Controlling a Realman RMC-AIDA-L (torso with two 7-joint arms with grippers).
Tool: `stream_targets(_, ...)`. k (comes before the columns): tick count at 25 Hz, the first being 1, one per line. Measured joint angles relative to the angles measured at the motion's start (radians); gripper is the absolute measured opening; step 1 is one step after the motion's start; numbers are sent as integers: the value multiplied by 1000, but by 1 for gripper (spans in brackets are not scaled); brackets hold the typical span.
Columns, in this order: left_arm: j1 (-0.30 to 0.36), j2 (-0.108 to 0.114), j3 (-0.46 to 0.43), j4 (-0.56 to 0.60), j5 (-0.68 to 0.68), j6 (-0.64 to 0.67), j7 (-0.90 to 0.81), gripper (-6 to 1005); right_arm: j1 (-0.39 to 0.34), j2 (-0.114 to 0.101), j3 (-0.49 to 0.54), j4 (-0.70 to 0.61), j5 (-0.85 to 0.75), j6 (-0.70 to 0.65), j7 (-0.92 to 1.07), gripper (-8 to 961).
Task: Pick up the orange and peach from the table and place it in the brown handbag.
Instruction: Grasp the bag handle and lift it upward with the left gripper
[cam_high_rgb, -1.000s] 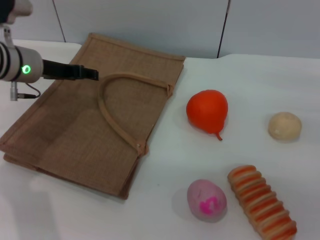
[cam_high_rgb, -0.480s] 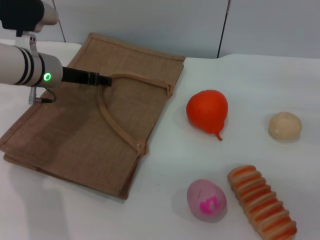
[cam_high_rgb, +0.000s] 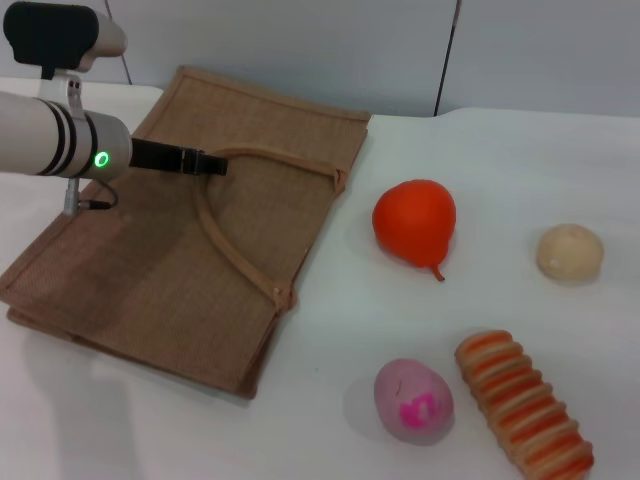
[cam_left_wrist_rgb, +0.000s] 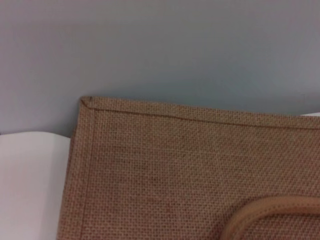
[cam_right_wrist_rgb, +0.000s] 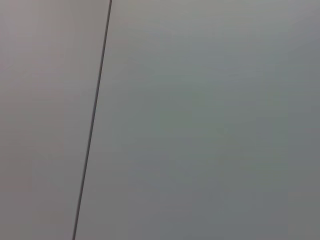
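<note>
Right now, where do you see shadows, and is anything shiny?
Head view: the orange shows a soft sheen, the peach casts a faint shadow on the table, and the left arm shades the brown handbag. Right wrist view: plain grey wall.

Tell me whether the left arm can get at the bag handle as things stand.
Probably yes. The left gripper hangs over the flat-lying bag, right at the near end of the handle, and nothing lies between them. The orange and peach sit well off to the side.
</note>
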Motion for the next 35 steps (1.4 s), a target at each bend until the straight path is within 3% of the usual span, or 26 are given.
stream_targets(9, -6, 2, 20, -25, 1, 22, 15, 584, 2, 0, 0, 0, 0, 8, 0, 817)
stream_targets(14, -14, 0, 64, -57, -5, 62, 12, 522, 3, 0, 0, 0, 0, 9, 0, 817)
stream_targets(24, -18, 2, 65, -68, -2, 70, 10, 516, 2, 0, 0, 0, 0, 9, 0, 817)
stream_targets(30, -17, 0, 65, -68, -9, 69, 10, 429, 0, 0, 0, 0, 0, 9, 0, 816)
stream_targets(35, -11, 0, 53, -68, -15, 72, 7, 228, 0, 0, 0, 0, 0, 9, 0, 816)
